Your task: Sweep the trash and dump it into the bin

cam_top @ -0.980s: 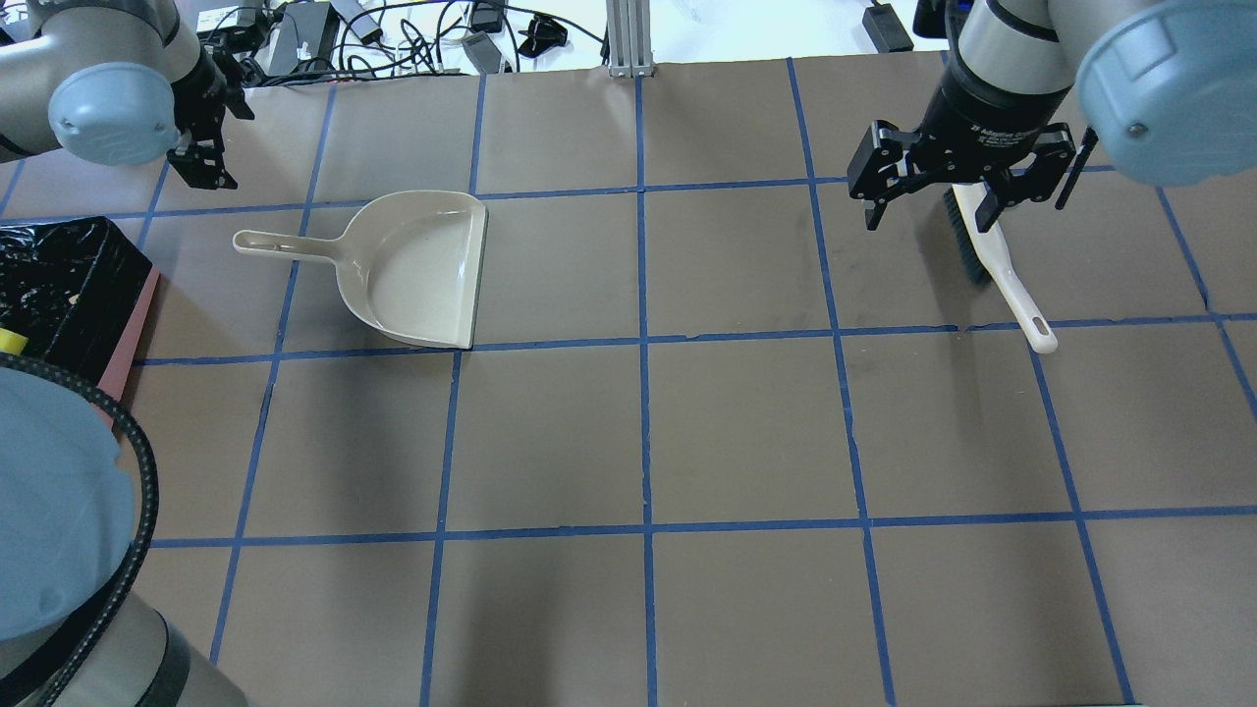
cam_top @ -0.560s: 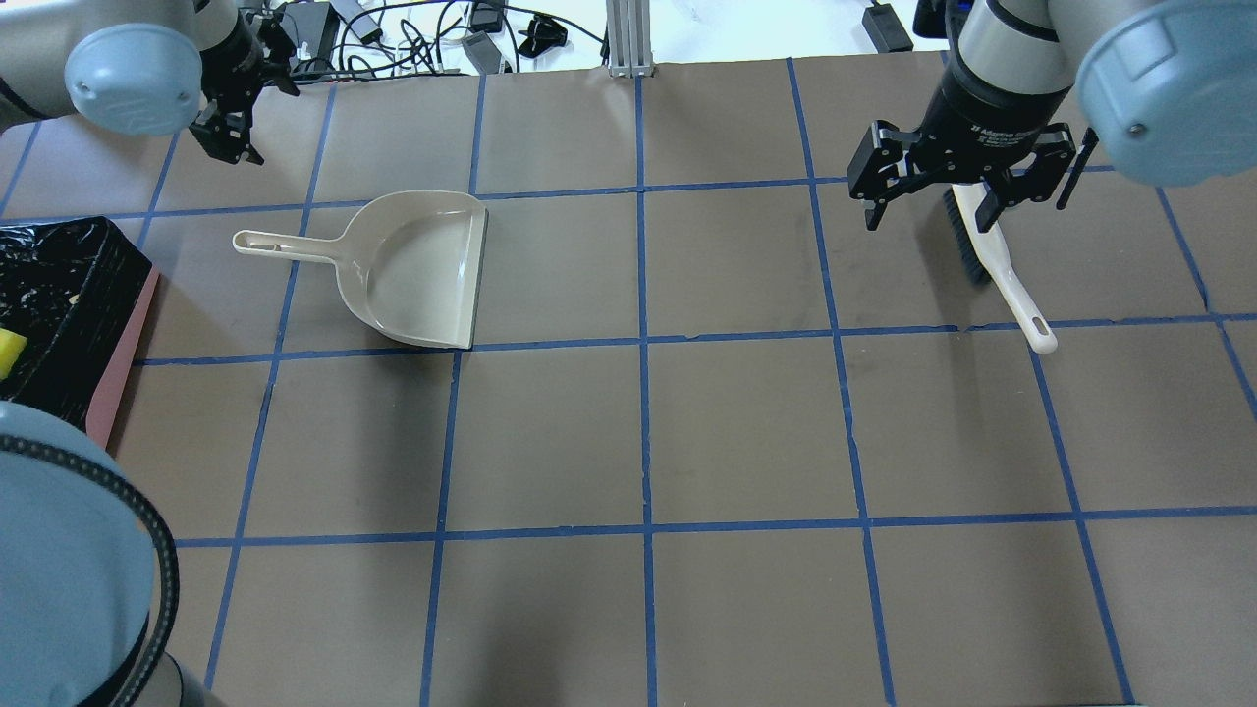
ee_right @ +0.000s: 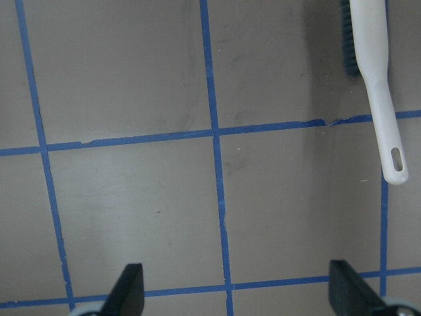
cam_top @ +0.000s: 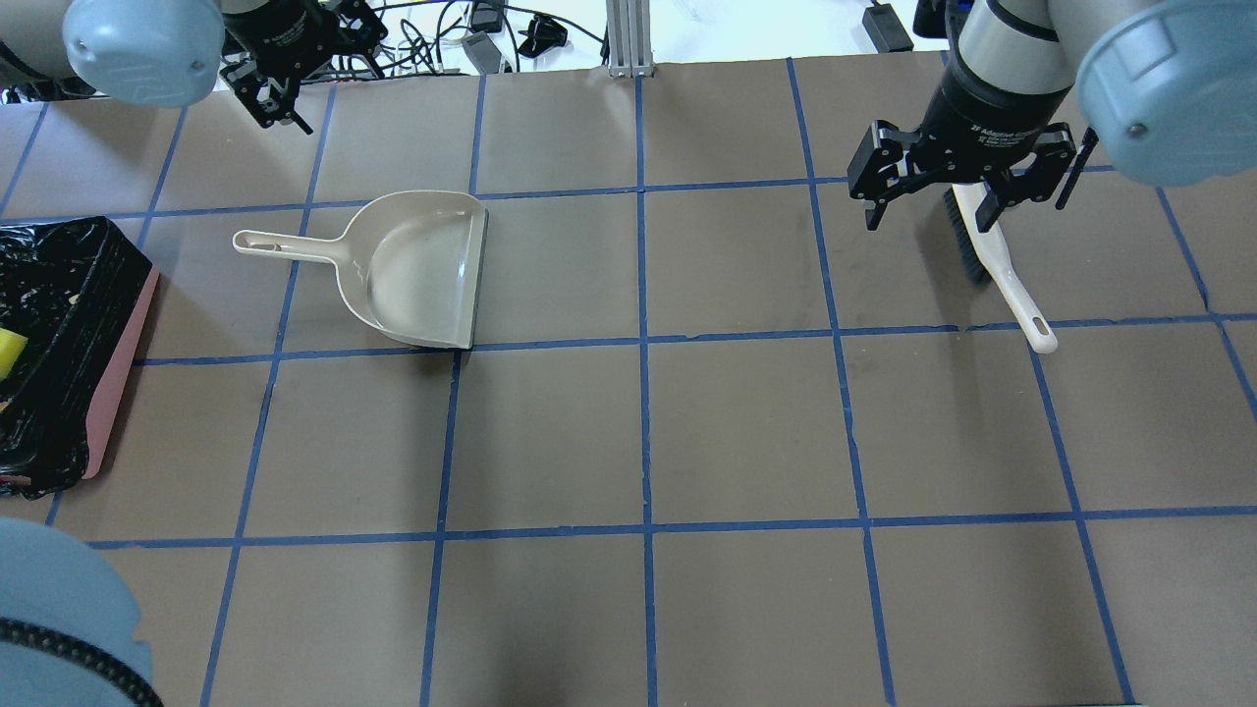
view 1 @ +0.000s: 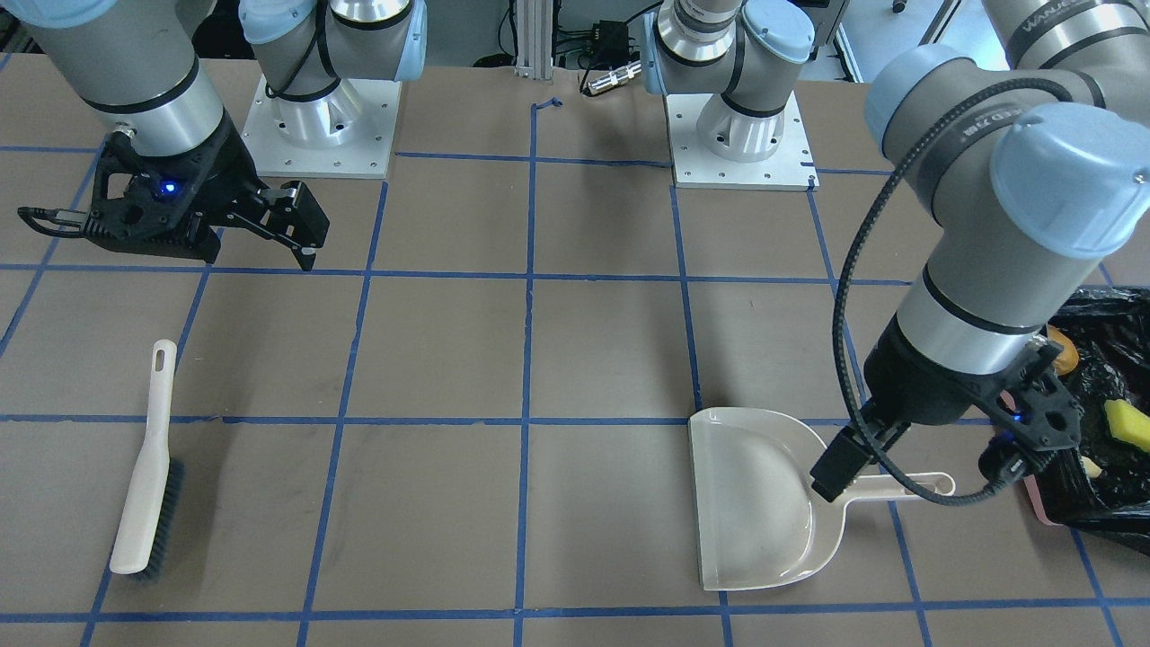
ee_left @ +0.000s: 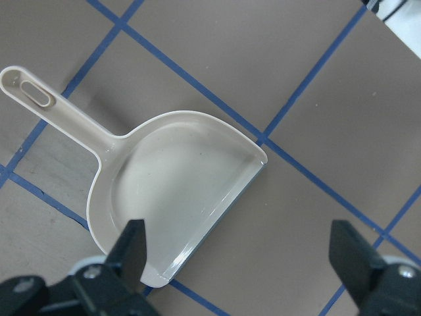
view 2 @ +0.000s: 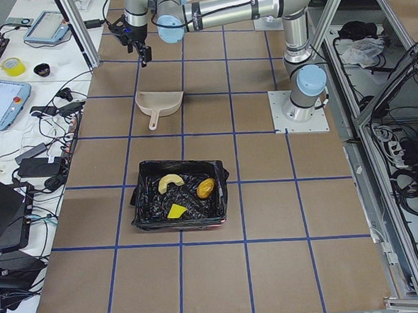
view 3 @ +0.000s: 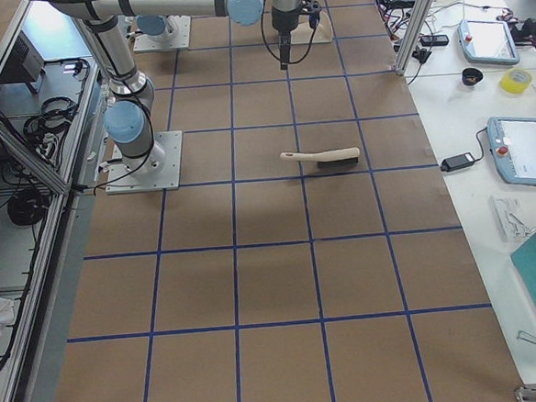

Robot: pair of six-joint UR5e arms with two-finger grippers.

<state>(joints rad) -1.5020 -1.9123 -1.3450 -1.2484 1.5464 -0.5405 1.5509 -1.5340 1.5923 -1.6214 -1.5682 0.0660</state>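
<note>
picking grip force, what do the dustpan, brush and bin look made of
dustpan: likely hard moulded plastic, beige, smooth and slightly glossy, with reflections inside the pan.
brush: whitish smooth plastic handle by the look; dark bristles, fibre unclear.
bin: lined with thin black plastic film, crinkled with glints.

No readable print shows on the black wrist of the right hand [cam_top: 931,208]. Lettering on the left arm [view 1: 975,117] is blurred.

Brown, blue-taped table [cam_top: 746,432] with beige dustpan [cam_top: 417,270], white brush [cam_top: 1013,297], black-lined bin [cam_top: 120,368]
</note>
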